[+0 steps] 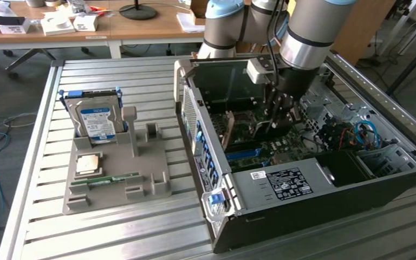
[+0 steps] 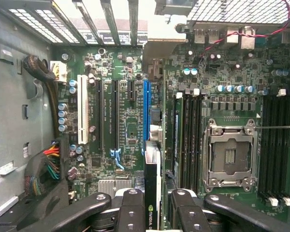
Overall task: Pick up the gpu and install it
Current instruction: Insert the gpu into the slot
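The gpu (image 2: 152, 169) is a thin dark card seen edge-on, with a green logo on its edge. My gripper (image 2: 152, 205) is shut on it, one black finger (image 2: 130, 208) on each side. The card hangs just above the motherboard, in line with the long blue slot (image 2: 146, 106) and partly covering that slot's near end. In the exterior view my gripper (image 1: 277, 122) reaches straight down into the open computer case (image 1: 287, 184), over the middle of the board.
Beside the blue slot lie black slots, a white slot (image 2: 82, 108) and the empty processor socket (image 2: 229, 154). A cable bundle (image 2: 43, 169) sits by the case wall. Outside the case, a grey holder (image 1: 114, 184) carries a hard drive (image 1: 98, 120) and a memory stick (image 1: 106, 179).
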You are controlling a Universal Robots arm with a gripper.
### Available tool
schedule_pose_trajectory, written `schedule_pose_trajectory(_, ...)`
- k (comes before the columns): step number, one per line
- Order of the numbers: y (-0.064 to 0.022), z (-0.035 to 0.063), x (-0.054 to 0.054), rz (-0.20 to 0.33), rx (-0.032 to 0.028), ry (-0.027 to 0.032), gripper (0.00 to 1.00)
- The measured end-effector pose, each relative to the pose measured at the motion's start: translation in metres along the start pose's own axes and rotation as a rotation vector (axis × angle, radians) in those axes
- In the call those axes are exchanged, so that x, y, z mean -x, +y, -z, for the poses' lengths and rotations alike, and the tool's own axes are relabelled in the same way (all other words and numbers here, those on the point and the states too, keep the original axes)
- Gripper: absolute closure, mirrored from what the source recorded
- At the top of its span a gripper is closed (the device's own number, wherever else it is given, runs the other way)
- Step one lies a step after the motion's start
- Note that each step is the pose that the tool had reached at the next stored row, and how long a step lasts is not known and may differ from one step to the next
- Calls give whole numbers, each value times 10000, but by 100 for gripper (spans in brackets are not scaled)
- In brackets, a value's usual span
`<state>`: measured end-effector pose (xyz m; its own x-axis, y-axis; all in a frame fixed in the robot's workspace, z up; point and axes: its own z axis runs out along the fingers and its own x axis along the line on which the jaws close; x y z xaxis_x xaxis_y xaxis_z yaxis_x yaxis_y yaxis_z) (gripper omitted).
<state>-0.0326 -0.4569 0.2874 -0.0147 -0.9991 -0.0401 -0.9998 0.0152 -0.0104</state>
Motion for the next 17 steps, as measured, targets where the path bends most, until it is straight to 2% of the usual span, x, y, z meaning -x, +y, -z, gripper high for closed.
schedule_pose_trajectory(8,5,-70,-3,-2,0,1,74)
schedule_pose_trajectory(17,29,-75,-3,-2,-1,-1,74)
